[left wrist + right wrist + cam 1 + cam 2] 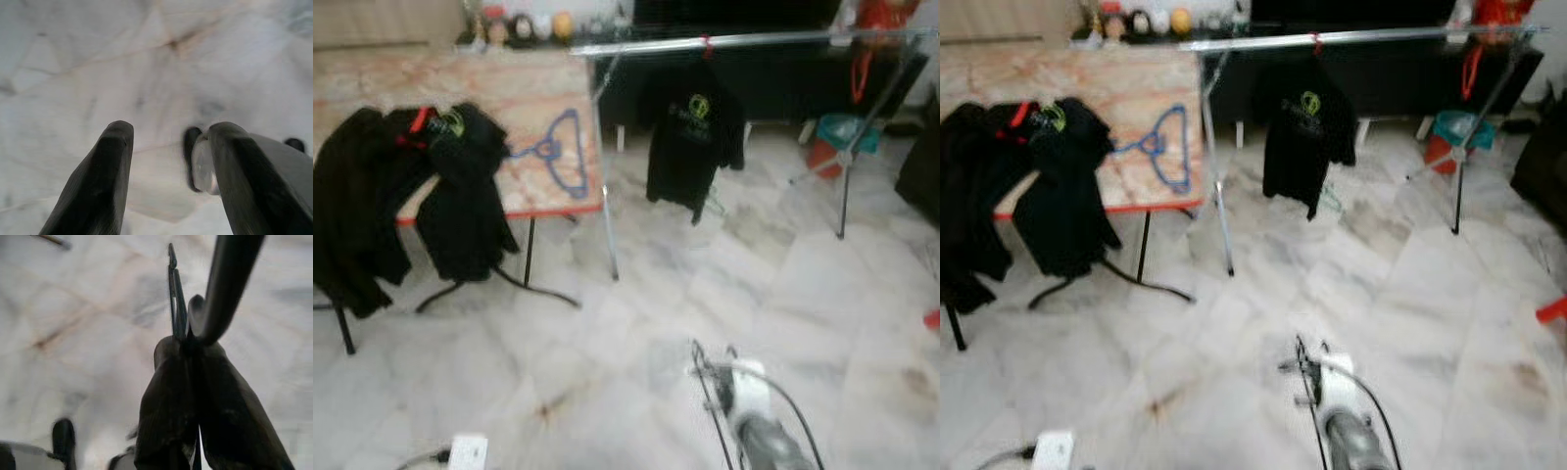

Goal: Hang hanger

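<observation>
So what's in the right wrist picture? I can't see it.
The right gripper has its two black fingers pressed shut on a thin black wire hanger, with the hanger's dark arm curving past. Behind is blurry pale marble floor.

A: What gets cut off near the silver rail (744,41)?

B: Its right end leaves the frame. The red thing (879,22) hanging there is blurred beyond naming, and the row of small objects (521,26) left of the rail is too soft to identify.

A: And the right arm (759,431) below the rail?

B: Clipped by the bottom edge, smeared by motion.
</observation>
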Available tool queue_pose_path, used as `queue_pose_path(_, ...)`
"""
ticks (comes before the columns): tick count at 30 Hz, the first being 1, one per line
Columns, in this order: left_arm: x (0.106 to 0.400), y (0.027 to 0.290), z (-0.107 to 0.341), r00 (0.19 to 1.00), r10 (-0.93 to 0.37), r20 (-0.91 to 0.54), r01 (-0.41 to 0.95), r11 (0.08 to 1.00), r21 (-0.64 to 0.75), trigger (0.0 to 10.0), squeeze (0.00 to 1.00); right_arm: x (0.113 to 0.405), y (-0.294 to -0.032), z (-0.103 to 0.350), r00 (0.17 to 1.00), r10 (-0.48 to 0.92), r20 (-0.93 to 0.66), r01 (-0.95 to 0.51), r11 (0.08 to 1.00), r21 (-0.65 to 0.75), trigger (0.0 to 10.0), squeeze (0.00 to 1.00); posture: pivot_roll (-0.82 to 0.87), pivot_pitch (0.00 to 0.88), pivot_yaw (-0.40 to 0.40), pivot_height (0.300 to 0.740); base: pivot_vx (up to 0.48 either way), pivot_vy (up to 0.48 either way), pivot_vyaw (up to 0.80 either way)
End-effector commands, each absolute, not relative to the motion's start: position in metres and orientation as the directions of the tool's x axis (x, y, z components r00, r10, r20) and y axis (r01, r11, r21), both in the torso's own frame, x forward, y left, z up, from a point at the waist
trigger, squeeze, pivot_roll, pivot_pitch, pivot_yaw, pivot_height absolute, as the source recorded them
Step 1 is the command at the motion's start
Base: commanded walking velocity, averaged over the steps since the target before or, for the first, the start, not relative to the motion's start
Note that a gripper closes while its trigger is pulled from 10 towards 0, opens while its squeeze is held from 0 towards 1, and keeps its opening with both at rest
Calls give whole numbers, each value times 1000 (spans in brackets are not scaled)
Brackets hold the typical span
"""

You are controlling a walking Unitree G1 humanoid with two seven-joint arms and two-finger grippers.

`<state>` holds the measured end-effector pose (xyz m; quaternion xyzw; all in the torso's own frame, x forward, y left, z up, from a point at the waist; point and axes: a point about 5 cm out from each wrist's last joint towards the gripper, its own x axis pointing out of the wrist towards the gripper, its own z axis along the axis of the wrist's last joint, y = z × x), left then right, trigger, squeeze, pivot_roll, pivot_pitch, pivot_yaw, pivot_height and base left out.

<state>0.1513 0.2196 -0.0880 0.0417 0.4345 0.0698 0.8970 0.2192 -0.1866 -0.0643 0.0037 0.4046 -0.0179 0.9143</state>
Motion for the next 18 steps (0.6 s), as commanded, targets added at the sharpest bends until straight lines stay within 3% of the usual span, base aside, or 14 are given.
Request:
queue_pose_path(1,148,225,-88,605,170,-778,-75,985,157,10000,0,224,-178,-63,678,-7,-735,17,1000,6,10000,0,27,31,-28,740,0,-371,0)
queue_pose_path(18,149,222,-89,605,175,-777,-93,984,150,10000,0,226,-178,-61,680,-10,-733,19,1000,4,10000,0,25,70,-37,740,0,-341,0)
